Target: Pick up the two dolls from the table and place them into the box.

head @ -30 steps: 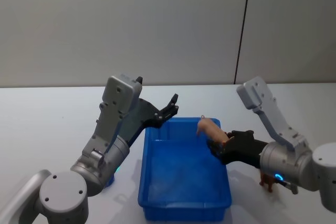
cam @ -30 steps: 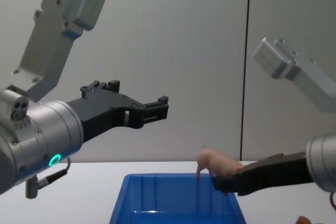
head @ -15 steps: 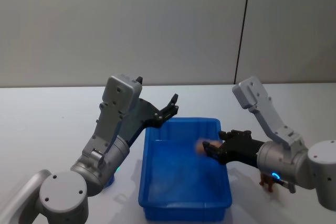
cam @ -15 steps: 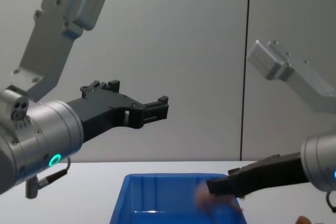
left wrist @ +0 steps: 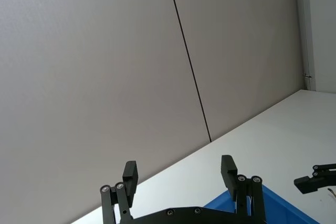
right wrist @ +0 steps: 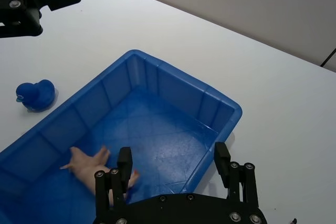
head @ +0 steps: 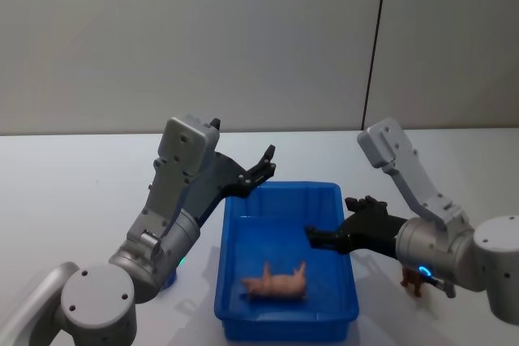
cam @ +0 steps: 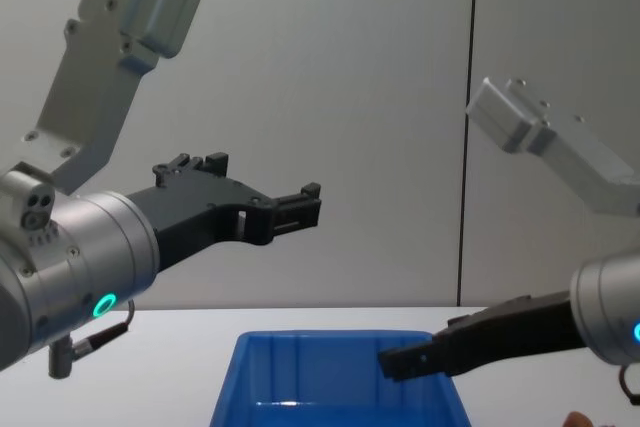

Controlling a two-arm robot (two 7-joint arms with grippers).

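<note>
Pale pink doll (head: 276, 285), one, lies inside the single blue box (head: 284, 328), just below the right tool (head: 323, 238), which is spread wide and empty. One blue duck (right wrist: 35, 94) sits on the tabletop (head: 73, 192) outside the box, on the side of the wide-open left tool (head: 261, 166).

No readable text, label, brand, number or sign appears on the box (head: 285, 313), the robot arms, the surface or the wall behind.
</note>
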